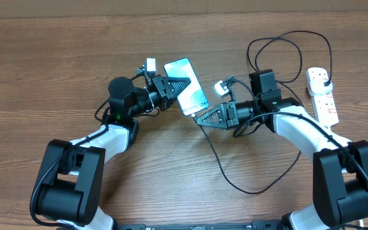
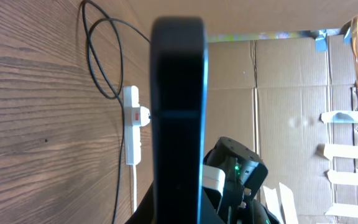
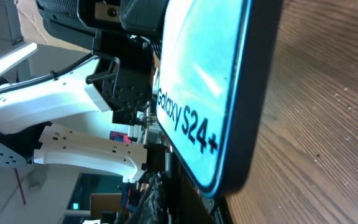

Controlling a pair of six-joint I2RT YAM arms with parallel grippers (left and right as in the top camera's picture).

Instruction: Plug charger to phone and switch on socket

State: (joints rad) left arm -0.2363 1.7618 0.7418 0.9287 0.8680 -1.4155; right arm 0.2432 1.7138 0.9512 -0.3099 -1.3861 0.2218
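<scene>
The phone [image 1: 186, 86] is lifted and tilted at the table's middle, its lit screen showing "Galaxy S24+" in the right wrist view [image 3: 204, 81]. My left gripper [image 1: 173, 88] is shut on its left side; in the left wrist view the phone [image 2: 178, 112] stands edge-on as a black bar between the jaws. My right gripper [image 1: 203, 119] is shut on the connector end of the charger [image 1: 225, 172], right at the phone's lower end; the connector tip itself is hidden. The black cable loops across the table to the socket [image 1: 322, 96], where its plug [image 1: 325, 80] sits.
The socket's thick white cord [image 1: 312, 124] passes under my right arm. Another loop of the black cable [image 1: 286, 39] lies behind the right arm. In the left wrist view the socket [image 2: 132, 121] lies beyond the phone, with cardboard walls [image 2: 291, 93] behind.
</scene>
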